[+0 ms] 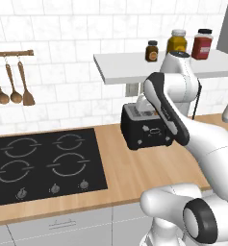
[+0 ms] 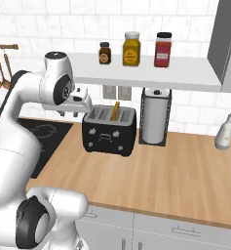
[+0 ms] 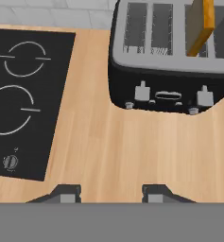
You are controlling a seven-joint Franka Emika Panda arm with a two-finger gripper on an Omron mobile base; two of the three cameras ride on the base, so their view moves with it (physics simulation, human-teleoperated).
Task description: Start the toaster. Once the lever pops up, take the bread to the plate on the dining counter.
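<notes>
The black toaster (image 2: 108,131) stands on the wooden counter by the wall, seen from above in the hand view as toaster (image 3: 170,71). The bread (image 2: 116,111) stands upright in one slot with its top sticking out, bread (image 3: 201,21). Two light levers (image 3: 142,90) sit on the front panel. My gripper (image 2: 68,113) hovers above the counter just left of and in front of the toaster, pointing down. Its fingertips (image 3: 68,194) stand apart with nothing between them, gripper (image 3: 111,194) open. The arm hides part of the toaster (image 1: 144,129) in the left base view. The plate and the dining counter are out of view.
A black stovetop (image 1: 43,163) lies left of the toaster. A paper towel roll (image 2: 155,117) stands right of it and a spray bottle (image 2: 224,131) farther right. Jars (image 2: 131,49) sit on the shelf above. Wooden spoons (image 1: 12,86) hang on the wall.
</notes>
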